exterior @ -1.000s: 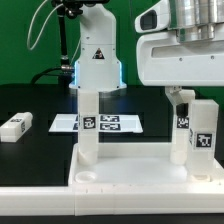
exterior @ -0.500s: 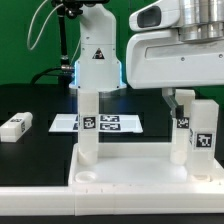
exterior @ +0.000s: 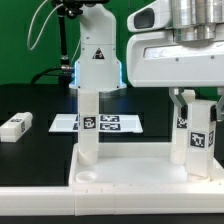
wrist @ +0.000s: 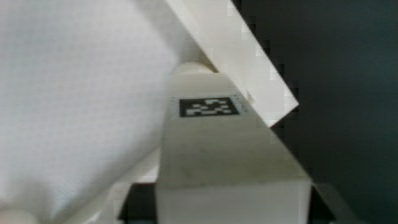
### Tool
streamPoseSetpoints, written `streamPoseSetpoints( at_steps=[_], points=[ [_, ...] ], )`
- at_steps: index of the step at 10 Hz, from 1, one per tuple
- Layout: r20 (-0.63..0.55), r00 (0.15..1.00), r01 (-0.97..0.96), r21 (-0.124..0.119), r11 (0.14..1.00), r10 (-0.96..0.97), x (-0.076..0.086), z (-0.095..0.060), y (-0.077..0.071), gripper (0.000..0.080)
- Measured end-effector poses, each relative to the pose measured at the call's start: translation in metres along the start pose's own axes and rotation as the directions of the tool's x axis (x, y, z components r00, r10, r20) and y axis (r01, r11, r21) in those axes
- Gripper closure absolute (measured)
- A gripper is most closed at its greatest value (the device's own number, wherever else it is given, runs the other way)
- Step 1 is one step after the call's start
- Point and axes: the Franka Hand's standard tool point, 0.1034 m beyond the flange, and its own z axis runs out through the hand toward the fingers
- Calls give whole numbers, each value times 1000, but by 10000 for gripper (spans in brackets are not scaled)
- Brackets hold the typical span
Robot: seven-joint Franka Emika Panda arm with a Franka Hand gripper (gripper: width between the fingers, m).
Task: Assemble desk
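The tabletop (exterior: 130, 180) is lying rim up on the black surface (exterior: 40, 150), filling the lower middle and lower right of the exterior view. The left leg (exterior: 88, 125) is standing upright in its far corner on the exterior view's left. The near socket (exterior: 88, 180) on that side is showing as an open ring.

On the exterior view's right, two more legs are standing upright close together. The rear leg (exterior: 183, 135) is just beside the front leg (exterior: 203, 140), which is nearer the camera, and each is showing a square tag. The claw (exterior: 192, 97) is around the front leg's top, under its big white housing. It is clenched on the leg.

In the wrist view a leg (wrist: 217, 160) with one tag is filling the middle, with blurred white shapes around it.

Behind the tabletop the marker board (exterior: 110, 123) is lying flat. A loose leg (exterior: 14, 126) is lying on its side at the far left of the frame. The arm's base (exterior: 97, 55) is standing at the back.
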Motion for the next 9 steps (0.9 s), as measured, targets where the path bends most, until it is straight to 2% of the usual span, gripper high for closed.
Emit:
streamPoseSetpoints(
  at_steps=[1, 2, 3, 4, 5, 6, 7, 8, 9],
  points=[
    [1, 978, -207, -6, 978, 207, -2, 0, 0, 505],
    [-2, 916, -402, -8, 916, 402, -6, 0, -2, 505],
    [4, 792, -611, -8, 792, 611, -7, 1, -4, 505],
    [15, 609, -793, -3, 609, 793, -5, 2, -7, 506],
    [13, 598, -801, 15, 598, 801, -6, 2, -6, 506],
    [12, 609, -793, 15, 609, 793, -7, 2, -6, 506],
    [5, 673, -739, 15, 673, 739, -7, 3, -5, 506],
    [-11, 798, -602, 14, 798, 602, -8, 4, -5, 326],
    [-16, 891, -453, 13, 892, 453, -8, 5, -5, 212]
  ],
)
